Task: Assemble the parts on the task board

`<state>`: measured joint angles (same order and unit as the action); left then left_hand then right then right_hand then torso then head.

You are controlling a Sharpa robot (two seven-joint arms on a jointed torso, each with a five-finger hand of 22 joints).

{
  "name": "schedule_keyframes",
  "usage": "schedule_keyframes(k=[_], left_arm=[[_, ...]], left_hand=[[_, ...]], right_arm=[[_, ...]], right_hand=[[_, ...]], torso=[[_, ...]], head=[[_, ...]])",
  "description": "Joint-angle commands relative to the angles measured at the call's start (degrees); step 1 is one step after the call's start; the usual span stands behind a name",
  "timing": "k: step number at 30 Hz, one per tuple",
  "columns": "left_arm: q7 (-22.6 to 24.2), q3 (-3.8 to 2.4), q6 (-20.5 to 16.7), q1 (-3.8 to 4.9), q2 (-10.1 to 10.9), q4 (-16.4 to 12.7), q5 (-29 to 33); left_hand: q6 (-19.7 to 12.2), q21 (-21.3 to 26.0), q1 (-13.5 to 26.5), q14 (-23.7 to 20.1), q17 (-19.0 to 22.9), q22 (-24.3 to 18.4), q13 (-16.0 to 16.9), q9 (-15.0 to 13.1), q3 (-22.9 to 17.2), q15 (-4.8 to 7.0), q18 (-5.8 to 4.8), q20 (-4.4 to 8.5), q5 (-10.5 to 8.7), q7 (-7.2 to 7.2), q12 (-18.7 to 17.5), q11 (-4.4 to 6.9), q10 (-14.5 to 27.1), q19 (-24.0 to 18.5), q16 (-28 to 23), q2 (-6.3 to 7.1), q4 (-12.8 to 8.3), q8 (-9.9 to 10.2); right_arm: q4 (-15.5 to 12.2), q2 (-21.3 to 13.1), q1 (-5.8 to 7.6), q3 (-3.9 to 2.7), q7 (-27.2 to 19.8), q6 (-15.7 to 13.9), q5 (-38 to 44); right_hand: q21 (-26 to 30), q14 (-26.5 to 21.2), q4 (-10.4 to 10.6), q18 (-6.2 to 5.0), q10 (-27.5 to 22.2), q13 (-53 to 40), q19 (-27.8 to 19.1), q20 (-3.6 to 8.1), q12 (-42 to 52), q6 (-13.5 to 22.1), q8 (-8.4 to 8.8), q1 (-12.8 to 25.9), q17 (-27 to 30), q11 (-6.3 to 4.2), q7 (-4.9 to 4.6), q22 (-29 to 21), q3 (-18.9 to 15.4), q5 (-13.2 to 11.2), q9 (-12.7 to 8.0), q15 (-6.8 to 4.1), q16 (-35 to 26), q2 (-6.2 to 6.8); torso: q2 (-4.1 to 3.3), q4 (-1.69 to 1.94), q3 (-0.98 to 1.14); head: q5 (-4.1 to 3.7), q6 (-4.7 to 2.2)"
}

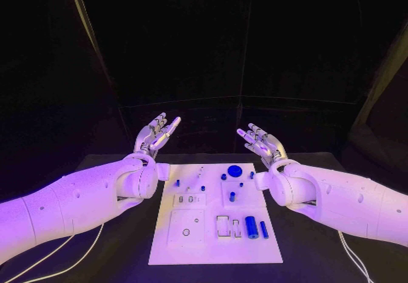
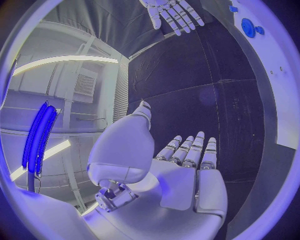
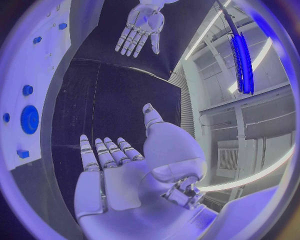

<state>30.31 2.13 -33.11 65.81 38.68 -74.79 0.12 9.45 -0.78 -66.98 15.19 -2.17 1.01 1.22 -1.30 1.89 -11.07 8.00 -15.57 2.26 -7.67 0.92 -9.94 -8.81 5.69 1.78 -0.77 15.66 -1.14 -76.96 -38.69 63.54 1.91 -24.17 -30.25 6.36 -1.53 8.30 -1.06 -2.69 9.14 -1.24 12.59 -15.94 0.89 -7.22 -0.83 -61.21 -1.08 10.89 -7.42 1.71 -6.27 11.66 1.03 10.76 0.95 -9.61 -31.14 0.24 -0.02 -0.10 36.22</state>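
The white task board [image 1: 170,250] lies in the middle of the black table. Small blue parts sit on it: a round disc [image 1: 234,171] near the far edge, a thick cylinder [image 1: 252,227] and a thin rod [image 1: 263,229] near the front right. My left hand [image 1: 156,135] is raised beyond the board's far left corner, fingers spread, holding nothing. My right hand [image 1: 262,143] is raised beyond the far right corner, likewise spread and empty. The left wrist view shows my left hand [image 2: 178,175] flat, with the right hand [image 2: 172,14] across from it. In the right wrist view the disc [image 3: 29,119] lies on the board.
Several small blue pegs [image 1: 203,188] stand in the board's middle rows, and rectangular recesses [image 1: 186,227] mark its near half. White cables [image 1: 59,250] run over the table on the left. A dark curtain [image 1: 213,65] hangs behind the table.
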Motion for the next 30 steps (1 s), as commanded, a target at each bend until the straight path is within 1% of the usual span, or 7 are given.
schedule_keyframes(k=[1, 6, 10, 15, 21, 25, 30], left_arm=[[3.0, 0.06, 6.2, 0.41, -0.4, 1.0, -1.0], [3.0, 0.09, 6.4, 0.48, -0.5, 1.1, -1.1], [3.0, 0.09, 6.4, 0.48, -0.5, 1.1, -1.1], [3.1, 0.10, 9.1, 0.40, 3.5, -0.9, -1.1], [2.9, 0.10, 11.4, 0.56, 6.0, -3.2, -1.1], [2.3, 0.09, 13.5, 0.70, 7.5, -5.1, -1.1], [1.7, 0.08, 14.8, 1.05, 9.8, -8.7, -1.1]], left_hand=[[0.7, -0.3, -2.7, 0.9, -0.1, 0.1, 0.1, -0.1, 0.0, -0.32, 0.82, -0.93, 0.45, -4.84, 0.4, -0.88, -0.3, 0.2, 0.3, -0.03, 1.0, -0.2], [0.9, -0.4, -2.7, 1.0, -0.1, 0.2, 0.1, -0.2, -0.1, -0.38, 0.92, -1.01, 0.45, -5.17, 0.4, -1.18, -0.4, 0.3, 0.3, -0.07, 1.0, -0.3], [2.1, -0.7, -3.0, 3.3, -0.5, 0.4, 0.3, -0.3, -0.2, -0.64, 1.07, -1.17, 0.44, -6.10, 0.6, -2.12, -1.9, 1.3, 0.8, -0.18, 1.0, -0.5], [9.0, -3.1, -5.0, 17.0, -2.6, 1.8, 1.5, -1.3, -0.3, -1.45, 0.74, -1.07, 0.65, -7.30, 2.9, -4.03, -12.0, 8.7, 4.6, -0.13, 0.4, -2.2], [23.8, -12.4, -7.9, 32.7, -4.6, 6.2, 3.1, -3.0, 0.0, -0.22, 1.47, -0.94, 0.37, -7.62, 7.4, -3.62, -32.0, 33.5, 9.6, -0.78, -0.5, -6.0], [34.6, -13.9, -9.6, 38.3, -5.2, 6.4, 3.4, -4.0, 0.5, 1.48, 2.59, -0.56, 0.48, -6.89, 9.5, -1.99, -40.5, 38.6, 10.9, -1.37, -1.4, -8.8], [36.8, -13.8, -10.7, 40.8, -5.5, 5.8, 2.7, -3.4, 1.3, 2.10, 2.60, 0.15, 0.48, -6.39, 8.7, -1.42, -43.0, 41.4, 10.3, -1.84, -2.5, -8.7]], right_arm=[[2.1, 0.9, 0.70, 0.20, 3.8, 11.4, 6.5], [4.8, 2.2, 1.48, 0.58, 5.4, 16.1, 8.9], [5.5, 2.5, 1.67, 0.68, 5.9, 17.2, 9.5], [6.0, -0.2, 1.93, 0.63, 2.7, 8.8, 21.0], [5.3, -1.7, 2.77, 0.59, 3.5, 8.4, 30.2], [4.7, -2.5, 3.67, 0.57, 5.2, 9.1, 36.5], [4.0, -2.9, 5.61, 0.55, 10.9, 11.9, 50.0]], right_hand=[[-0.5, 3.0, -1.7, -1.08, 2.4, -0.3, 1.2, -0.91, 0.7, -2.2, -0.49, -4.8, -0.4, 1.41, -6.85, 0.3, -0.3, 0.4, 0.3, 1.24, 0.6, -0.43], [-6.2, 25.1, -6.2, -4.34, 24.0, -2.4, 20.1, -0.62, 5.6, -16.1, -3.37, -10.9, -2.4, 3.86, -8.79, 3.3, 1.2, 0.3, 1.9, 2.78, 6.4, -0.37], [-9.3, 37.8, -9.2, -6.59, 36.3, -2.7, 27.9, -0.64, 9.0, -28.4, -6.23, -14.0, -2.8, 2.22, -7.85, 4.2, 2.7, 0.0, 3.0, 0.78, 9.3, -0.10], [-11.5, 44.9, -11.7, -7.94, 42.5, -2.4, 33.0, -0.02, 9.9, -39.2, -8.16, -15.8, -2.8, 0.32, -6.27, 4.5, 3.9, 0.0, 3.4, -1.28, 10.3, 0.30], [-14.4, 54.1, -15.2, -7.86, 49.7, -2.4, 39.7, 2.82, 9.0, -44.2, -7.58, -15.9, -3.6, -1.74, -4.68, 4.9, 5.6, -0.3, 2.9, -4.27, 10.8, 0.40], [-16.5, 58.3, -15.7, -7.88, 53.1, -2.4, 43.0, 4.61, 8.0, -46.4, -7.24, -16.5, -4.5, -2.86, -4.00, 5.7, 6.8, 0.1, 2.8, -5.71, 11.0, 1.23], [-20.3, 64.0, -15.6, -7.85, 56.4, -2.5, 46.8, 6.61, 6.7, -48.5, -6.57, -16.6, -6.3, -3.92, -3.33, 7.5, 7.7, 0.5, 2.8, -7.46, 12.0, 2.71]], torso=[[0.00, 0.01, 0.00], [0.00, 0.01, 0.00], [0.00, 0.01, 0.00], [-0.46, -0.32, -0.31], [-1.74, -0.39, -0.32], [-2.47, -0.21, -0.40], [-4.20, -0.39, -0.30]], head=[[0.00, 0.00], [0.00, 0.00], [0.00, 0.00], [0.12, 0.12], [-0.07, -0.39], [-0.26, -0.66], [-0.39, -1.55]])
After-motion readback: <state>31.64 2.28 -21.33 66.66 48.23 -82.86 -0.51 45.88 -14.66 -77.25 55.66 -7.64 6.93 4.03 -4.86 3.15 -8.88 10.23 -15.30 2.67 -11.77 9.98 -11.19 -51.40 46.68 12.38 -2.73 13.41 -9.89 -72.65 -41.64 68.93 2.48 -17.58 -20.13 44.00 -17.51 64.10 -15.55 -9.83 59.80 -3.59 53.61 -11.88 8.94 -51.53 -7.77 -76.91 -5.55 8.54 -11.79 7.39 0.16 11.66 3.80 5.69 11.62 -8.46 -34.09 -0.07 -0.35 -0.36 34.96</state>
